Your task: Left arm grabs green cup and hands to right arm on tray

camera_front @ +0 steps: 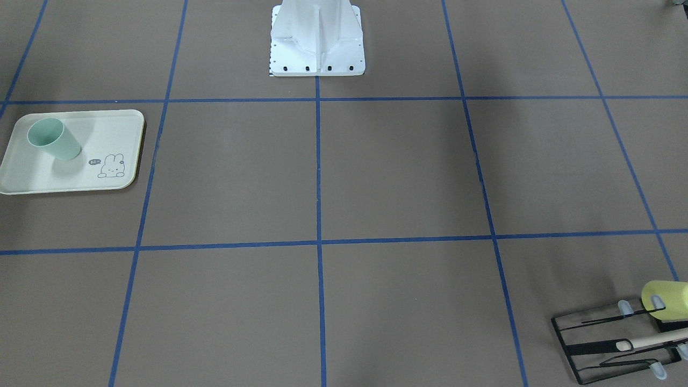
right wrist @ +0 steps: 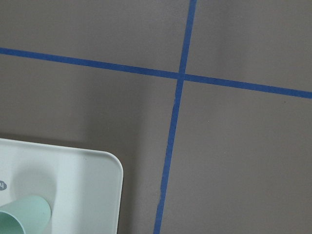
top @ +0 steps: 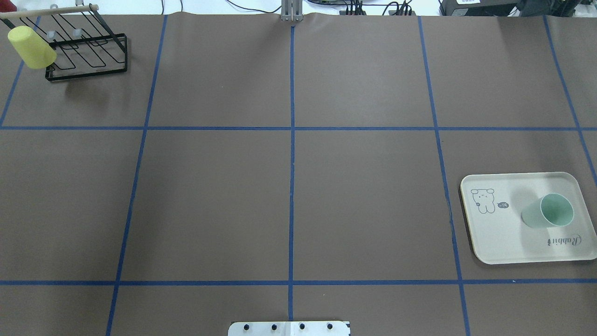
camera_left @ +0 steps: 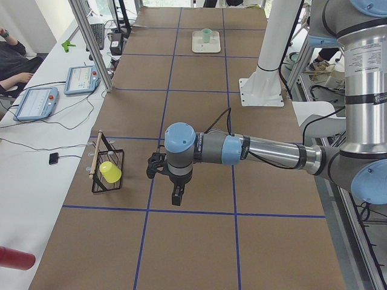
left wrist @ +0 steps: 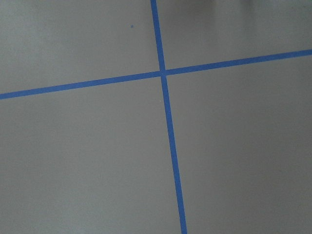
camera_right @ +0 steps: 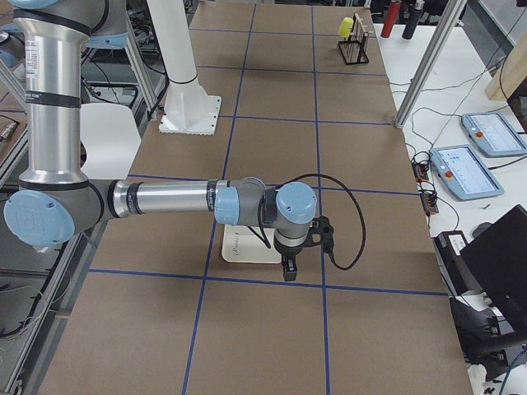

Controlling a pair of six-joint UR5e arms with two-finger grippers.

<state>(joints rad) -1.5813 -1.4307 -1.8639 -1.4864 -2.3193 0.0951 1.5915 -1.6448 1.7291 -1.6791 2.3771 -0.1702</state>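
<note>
The pale mint-green cup (top: 548,211) stands on the cream-white tray (top: 494,233) at the table's right side; it also shows in the front view (camera_front: 54,138) and the right wrist view (right wrist: 22,217). The left gripper (camera_left: 175,196) shows only in the exterior left view, hanging above the table near the black rack, far from the cup. The right gripper (camera_right: 288,270) shows only in the exterior right view, hovering just past the tray (camera_right: 239,247). I cannot tell whether either is open or shut. No fingers show in the wrist views.
A yellow-green cup (top: 31,47) hangs on the black wire rack (top: 88,51) at the far left corner. The white robot base (top: 289,329) is at the near edge. Blue tape lines grid the brown table. Tablets (camera_left: 36,103) lie on a side bench.
</note>
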